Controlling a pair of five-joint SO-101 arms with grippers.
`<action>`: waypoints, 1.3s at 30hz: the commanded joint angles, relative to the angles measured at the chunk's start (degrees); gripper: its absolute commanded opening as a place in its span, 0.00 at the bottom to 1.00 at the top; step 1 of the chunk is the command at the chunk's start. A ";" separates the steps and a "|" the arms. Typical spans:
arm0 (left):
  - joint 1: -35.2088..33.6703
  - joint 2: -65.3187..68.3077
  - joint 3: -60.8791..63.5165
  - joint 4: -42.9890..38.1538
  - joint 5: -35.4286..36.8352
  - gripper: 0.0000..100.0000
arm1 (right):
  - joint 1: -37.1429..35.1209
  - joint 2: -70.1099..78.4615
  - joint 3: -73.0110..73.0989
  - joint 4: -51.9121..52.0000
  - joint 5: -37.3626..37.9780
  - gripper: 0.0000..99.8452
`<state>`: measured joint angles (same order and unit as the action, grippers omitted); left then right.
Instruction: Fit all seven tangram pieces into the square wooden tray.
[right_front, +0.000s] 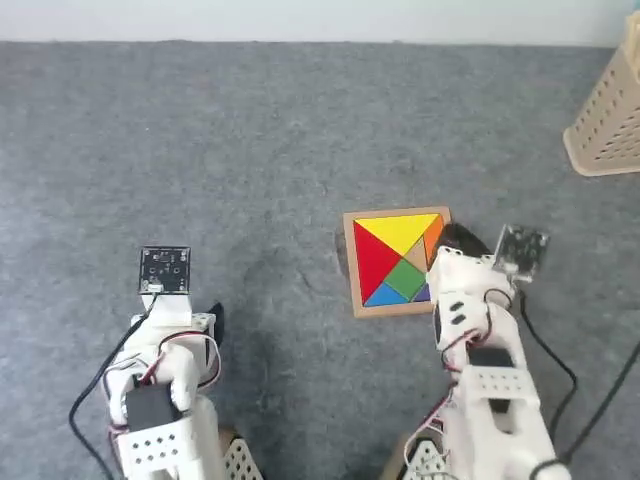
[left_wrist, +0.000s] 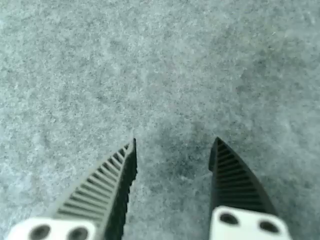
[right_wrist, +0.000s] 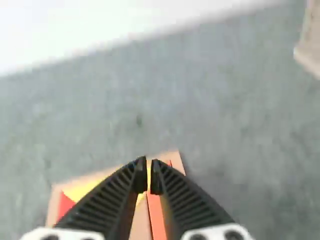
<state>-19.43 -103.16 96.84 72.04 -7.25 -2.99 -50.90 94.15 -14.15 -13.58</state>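
Observation:
The square wooden tray lies on the grey carpet right of centre. It holds coloured tangram pieces: yellow, red, green, blue and orange; the arm hides the tray's right edge. My right gripper hovers over that edge, shut with nothing in it, above the orange piece and yellow piece. My left gripper is open above bare carpet at the lower left, far from the tray.
A beige slotted basket stands at the far right edge, and its corner appears in the right wrist view. Grey carpet covers the table, with a pale wall along the back.

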 joint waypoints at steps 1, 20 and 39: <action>-0.26 -0.97 -0.22 0.35 0.44 0.23 | 0.04 -4.26 0.97 -6.11 0.62 0.01; -0.26 -0.97 -0.22 0.35 0.44 0.23 | -0.31 -21.23 0.18 16.75 0.88 0.01; -0.26 -0.97 -0.22 0.35 0.44 0.23 | -3.74 -50.68 2.37 49.10 0.97 0.01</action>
<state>-19.43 -103.16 96.84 72.04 -7.25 -7.30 -102.77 95.38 35.78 -13.49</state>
